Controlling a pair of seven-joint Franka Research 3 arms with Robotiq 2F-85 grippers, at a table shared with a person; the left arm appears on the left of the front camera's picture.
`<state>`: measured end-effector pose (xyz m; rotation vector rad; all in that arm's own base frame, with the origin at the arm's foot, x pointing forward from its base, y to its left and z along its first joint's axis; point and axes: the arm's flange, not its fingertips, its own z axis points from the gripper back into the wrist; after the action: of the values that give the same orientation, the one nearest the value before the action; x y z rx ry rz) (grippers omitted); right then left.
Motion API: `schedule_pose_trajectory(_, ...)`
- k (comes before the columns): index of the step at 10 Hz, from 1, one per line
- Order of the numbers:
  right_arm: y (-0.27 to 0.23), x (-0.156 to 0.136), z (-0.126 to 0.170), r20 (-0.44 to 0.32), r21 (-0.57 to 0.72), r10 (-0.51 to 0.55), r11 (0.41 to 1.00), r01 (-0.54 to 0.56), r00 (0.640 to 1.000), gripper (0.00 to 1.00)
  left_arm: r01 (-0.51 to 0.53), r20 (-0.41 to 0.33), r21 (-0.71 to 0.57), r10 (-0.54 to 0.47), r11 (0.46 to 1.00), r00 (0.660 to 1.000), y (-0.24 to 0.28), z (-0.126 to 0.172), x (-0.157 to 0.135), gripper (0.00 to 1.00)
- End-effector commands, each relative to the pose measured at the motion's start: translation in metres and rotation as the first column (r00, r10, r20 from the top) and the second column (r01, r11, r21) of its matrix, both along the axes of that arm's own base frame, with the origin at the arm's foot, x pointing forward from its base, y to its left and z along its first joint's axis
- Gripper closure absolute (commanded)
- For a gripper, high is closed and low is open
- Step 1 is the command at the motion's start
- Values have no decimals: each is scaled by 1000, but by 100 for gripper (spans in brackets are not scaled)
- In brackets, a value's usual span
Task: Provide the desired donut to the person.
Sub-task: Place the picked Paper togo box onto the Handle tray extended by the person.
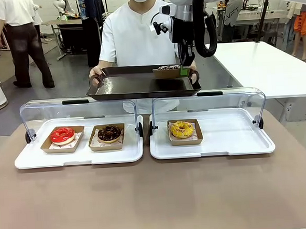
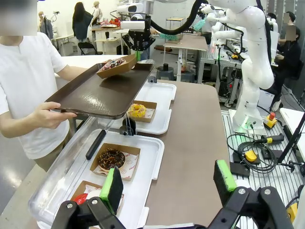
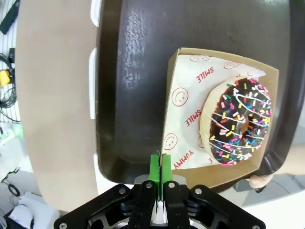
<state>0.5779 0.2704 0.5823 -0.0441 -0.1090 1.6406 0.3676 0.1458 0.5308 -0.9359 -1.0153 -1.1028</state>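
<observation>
The person (image 1: 138, 37) in a white shirt holds a dark brown tray (image 1: 136, 87) with both hands across the table. Over the tray's far right part is a cardboard box (image 3: 190, 95) with a chocolate donut with coloured sprinkles (image 3: 240, 121). My right gripper (image 3: 160, 164) is shut on the box's paper-lined edge. The box (image 2: 116, 67) tilts, its gripped side raised. My left gripper (image 2: 169, 180) is open off to the left side, with nothing between its green pads.
Two white display trays (image 1: 80, 158) (image 1: 222, 146) with raised clear lids sit on the brown table. The left one holds a red donut (image 1: 63, 135) and a chocolate donut (image 1: 109, 132); the right one holds a yellow donut (image 1: 181, 129). Bystanders stand far behind.
</observation>
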Motion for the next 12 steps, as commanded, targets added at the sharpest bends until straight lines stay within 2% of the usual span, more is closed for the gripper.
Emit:
schedule_pose_trajectory(1, -1, 15, 0, -7, 36, -33, 999, 34, 999, 98, 3, 6, -10, -3, 1000, 1000, 1, 1, -1, 0)
schedule_pose_trajectory(6, -11, 29, -10, -52, 57, -65, 996, 68, 997, 98, 3, 6, -10, -3, 1000, 1000, 1, 1, -1, 0)
schedule_pose_trajectory(7, -12, 30, -11, -64, 60, -65, 996, 69, 996, 90, 3, 6, -10, -3, 1000, 1000, 1, 1, -1, 0)
schedule_pose_trajectory(8, -12, 30, -11, -71, 62, -64, 996, 68, 995, 70, 3, 6, -10, -3, 1000, 1000, 1, 1, -1, 0)
schedule_pose_trajectory(9, -12, 30, -11, -75, 62, -60, 996, 65, 995, 44, 3, 6, -10, -3, 1000, 1000, 1, 1, -1, 0)
schedule_pose_trajectory(10, -12, 29, -11, -77, 61, -56, 996, 61, 995, 13, 3, 6, -10, -3, 1000, 1000, 1, 1, -1, 0)
schedule_pose_trajectory(11, -11, 29, -10, -76, 61, -54, 996, 59, 996, 27, 3, 6, -10, -3, 1000, 1000, 1, 1, -1, 0)
schedule_pose_trajectory(12, -11, 30, -9, -74, 62, -53, 996, 58, 996, 0, 3, 6, -10, -3, 1000, 1000, 1, 1, -1, 0)
